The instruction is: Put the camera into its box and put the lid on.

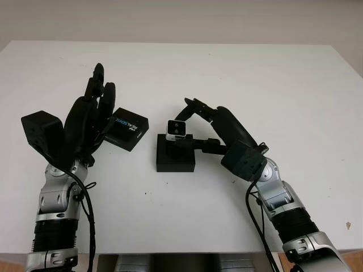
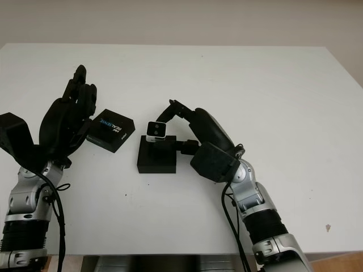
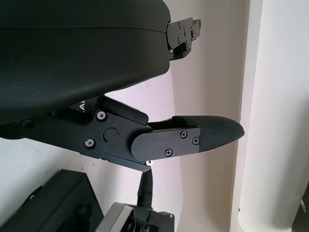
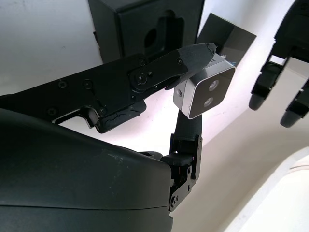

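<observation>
Silver camera (image 1: 178, 129) pinched in right hand (image 1: 195, 122) fingers, over the box (image 1: 175, 154) at table centre. Insertion step. Lid (image 1: 127, 128) sits at box's 10 o'clock, beside the left hand (image 1: 85, 122), open, holding nothing. Next: align camera with cavity, lower, release.
</observation>
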{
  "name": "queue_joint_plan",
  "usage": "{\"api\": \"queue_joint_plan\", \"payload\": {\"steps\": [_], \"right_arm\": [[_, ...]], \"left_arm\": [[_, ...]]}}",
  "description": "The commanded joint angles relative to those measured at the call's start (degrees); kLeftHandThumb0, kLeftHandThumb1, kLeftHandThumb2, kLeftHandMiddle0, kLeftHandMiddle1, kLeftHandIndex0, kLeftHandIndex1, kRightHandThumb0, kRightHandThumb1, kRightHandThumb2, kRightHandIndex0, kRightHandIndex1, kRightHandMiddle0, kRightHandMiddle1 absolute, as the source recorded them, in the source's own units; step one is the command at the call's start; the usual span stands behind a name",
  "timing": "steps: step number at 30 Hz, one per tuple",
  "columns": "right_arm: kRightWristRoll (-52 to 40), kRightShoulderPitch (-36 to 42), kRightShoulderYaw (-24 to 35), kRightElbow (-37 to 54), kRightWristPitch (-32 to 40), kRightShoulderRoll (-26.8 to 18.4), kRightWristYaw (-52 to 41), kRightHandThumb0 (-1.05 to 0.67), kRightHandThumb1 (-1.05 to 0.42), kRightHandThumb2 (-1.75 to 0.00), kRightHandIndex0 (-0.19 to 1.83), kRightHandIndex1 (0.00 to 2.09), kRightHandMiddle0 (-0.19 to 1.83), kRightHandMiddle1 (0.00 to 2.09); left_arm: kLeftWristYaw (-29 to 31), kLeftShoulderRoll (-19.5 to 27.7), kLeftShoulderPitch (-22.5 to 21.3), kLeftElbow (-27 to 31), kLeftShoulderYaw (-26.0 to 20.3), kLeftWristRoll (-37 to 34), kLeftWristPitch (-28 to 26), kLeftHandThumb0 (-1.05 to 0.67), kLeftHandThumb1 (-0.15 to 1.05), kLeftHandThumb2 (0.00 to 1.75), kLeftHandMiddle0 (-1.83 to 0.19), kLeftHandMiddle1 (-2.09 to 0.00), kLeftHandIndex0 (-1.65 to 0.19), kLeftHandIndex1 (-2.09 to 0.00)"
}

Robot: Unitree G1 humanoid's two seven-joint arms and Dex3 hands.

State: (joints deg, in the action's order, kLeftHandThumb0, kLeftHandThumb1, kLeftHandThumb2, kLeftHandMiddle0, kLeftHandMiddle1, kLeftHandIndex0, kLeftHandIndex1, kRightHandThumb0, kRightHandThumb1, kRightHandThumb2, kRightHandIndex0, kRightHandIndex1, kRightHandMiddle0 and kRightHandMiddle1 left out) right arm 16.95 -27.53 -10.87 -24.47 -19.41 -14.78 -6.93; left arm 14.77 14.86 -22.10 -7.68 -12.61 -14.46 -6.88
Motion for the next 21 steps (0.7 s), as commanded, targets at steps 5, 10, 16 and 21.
{"api": "queue_joint_plan", "payload": {"steps": [5,10,16,21], "right_arm": [[1.56,0.05,-0.77,-2.37,-1.94,-0.51,0.43,-0.44,-1.05,-0.10,0.24,0.04,0.39,1.72],[1.70,0.16,-0.67,-3.20,-2.11,-0.94,-0.16,-0.43,-1.05,-0.10,0.24,0.04,0.39,1.72],[1.75,0.21,-0.68,-4.27,-2.74,-1.12,-0.12,-0.43,-1.05,-0.10,0.24,0.05,0.39,1.74],[1.57,0.59,-0.74,-3.63,-2.43,-0.97,-0.46,-0.42,-1.05,-0.09,0.24,0.05,0.40,1.75]], "left_arm": [[0.38,0.65,-0.14,0.33,-0.13,-0.07,-0.08,-0.78,1.05,0.52,0.19,0.00,0.19,0.00],[0.10,0.61,-0.04,0.55,-0.12,0.13,-0.15,-0.78,1.05,0.52,0.19,0.00,0.19,0.00],[0.21,0.69,0.09,0.73,-0.08,0.10,-0.29,-0.78,1.05,0.52,0.19,0.00,0.19,0.00],[0.12,0.71,0.06,0.72,-0.06,0.24,-0.20,-0.77,1.05,0.53,0.19,0.00,0.19,0.00]]}}
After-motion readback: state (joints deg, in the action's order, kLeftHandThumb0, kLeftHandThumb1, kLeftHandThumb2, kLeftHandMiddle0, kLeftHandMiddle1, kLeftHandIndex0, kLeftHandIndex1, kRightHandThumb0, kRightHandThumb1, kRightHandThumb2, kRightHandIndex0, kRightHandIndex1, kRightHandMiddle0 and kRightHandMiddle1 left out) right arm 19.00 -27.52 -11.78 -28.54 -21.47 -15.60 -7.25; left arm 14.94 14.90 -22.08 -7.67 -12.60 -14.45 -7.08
